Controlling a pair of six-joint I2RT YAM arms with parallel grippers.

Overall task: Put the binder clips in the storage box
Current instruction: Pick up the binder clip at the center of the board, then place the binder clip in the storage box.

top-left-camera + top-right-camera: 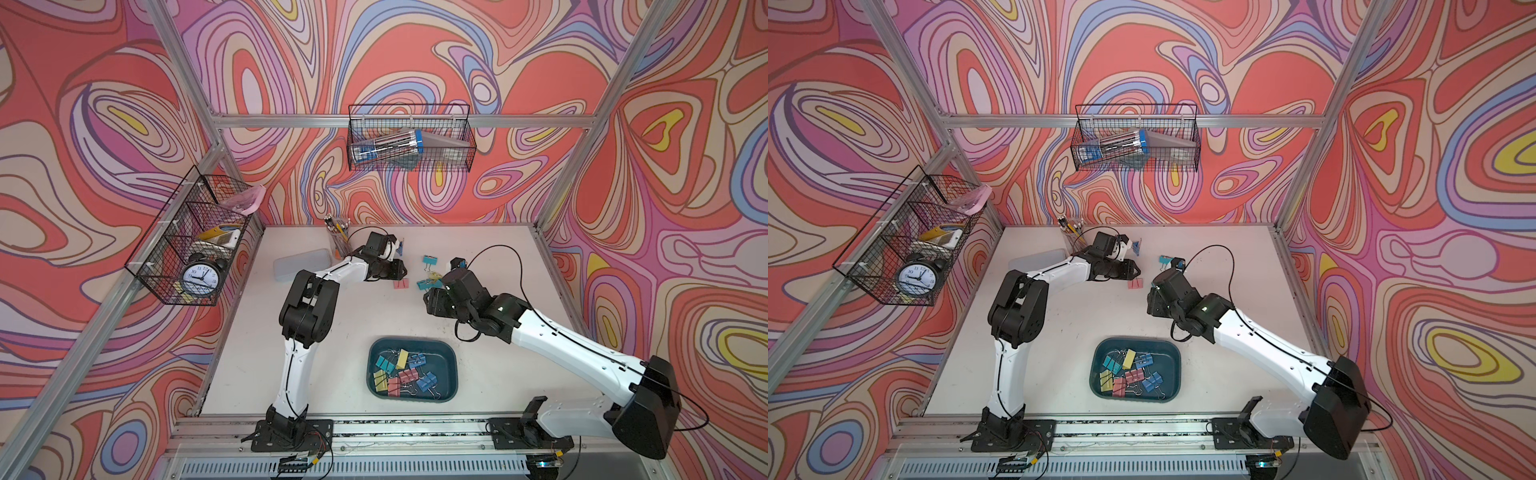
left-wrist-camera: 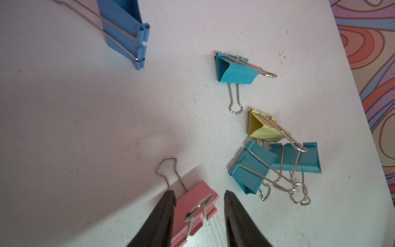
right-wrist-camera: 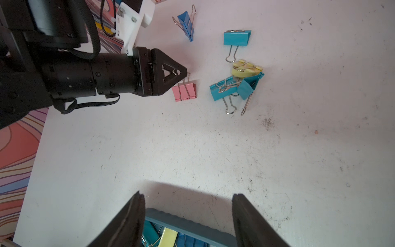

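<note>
The storage box point(image 1: 415, 341), a dark teal tray, sits near the table's front and holds several binder clips point(image 1: 401, 372). A pink clip point(image 2: 192, 211) lies flat on the table between the fingers of my left gripper point(image 2: 198, 195). That gripper is open: one finger is at the clip's handle side, and a gap shows at the other. Beyond it lie a blue clip point(image 2: 121, 27), a lone teal clip point(image 2: 236, 71) and a tangle of one yellow clip point(image 2: 265, 130) and two teal clips point(image 2: 252, 166). My right gripper point(image 3: 188, 196) hangs open and empty above the box's far rim point(image 3: 186, 222).
A pale grey lidded case point(image 1: 301, 264) and a pencil cup point(image 1: 340, 241) stand at the back left, close to the left arm. Wire baskets hang on the left wall point(image 1: 187, 241) and the back wall point(image 1: 409, 139). The right arm's wrist covers part of the clip tangle in both top views.
</note>
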